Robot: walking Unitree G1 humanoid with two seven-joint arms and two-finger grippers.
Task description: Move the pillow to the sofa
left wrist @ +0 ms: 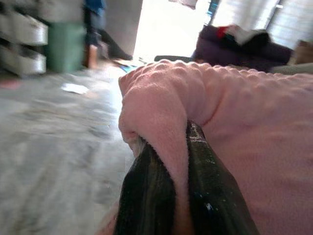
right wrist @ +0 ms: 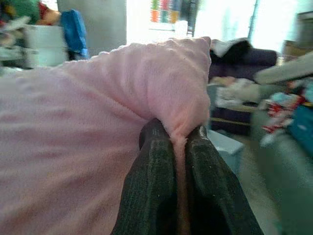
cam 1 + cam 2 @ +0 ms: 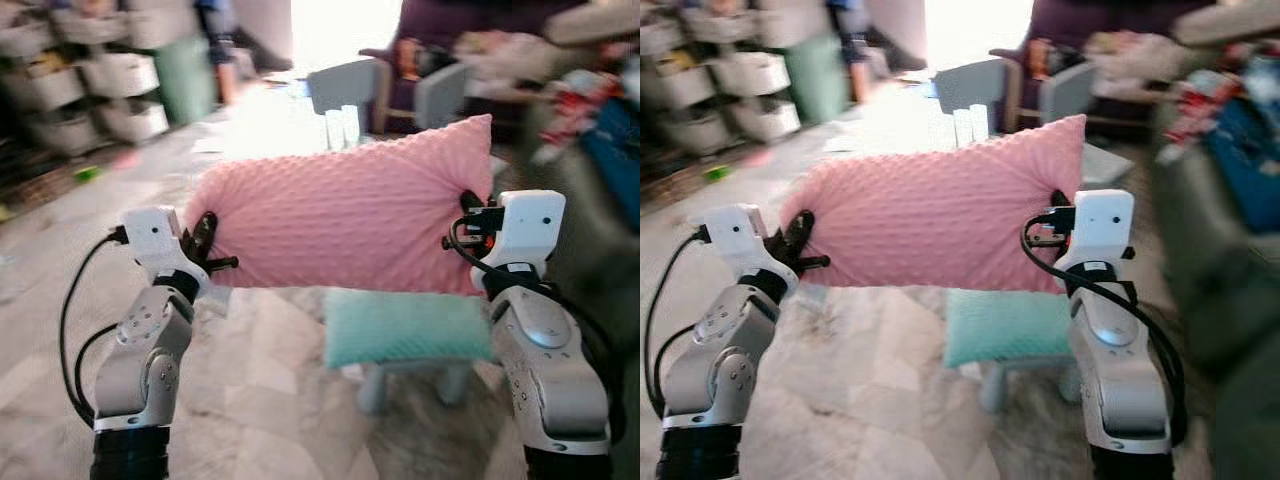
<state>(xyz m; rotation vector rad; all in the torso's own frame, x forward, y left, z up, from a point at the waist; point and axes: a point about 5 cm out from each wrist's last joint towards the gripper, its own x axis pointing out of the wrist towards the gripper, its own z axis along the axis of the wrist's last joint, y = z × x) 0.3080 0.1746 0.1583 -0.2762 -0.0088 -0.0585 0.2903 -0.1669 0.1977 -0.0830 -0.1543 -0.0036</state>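
Both tools, left tool [image 3: 205, 250] and right tool [image 3: 468, 215], are clamped tight on the pink pillow [image 3: 340, 215] ends; I'd keep it level above the teal stool [image 3: 405, 330] while walking.

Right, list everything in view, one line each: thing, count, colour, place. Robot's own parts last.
pillow: one, pink, held up between both end effectors
stool: one, teal cushion on top, on the floor below the pillow
storage bins: several, white, stacked far left
dark sofa: one, purple, far end of the room, cluttered
floor: pale marble tiles
left end effector: black fingers pinching the pillow's left corner
right end effector: black fingers pinching the pillow's right corner
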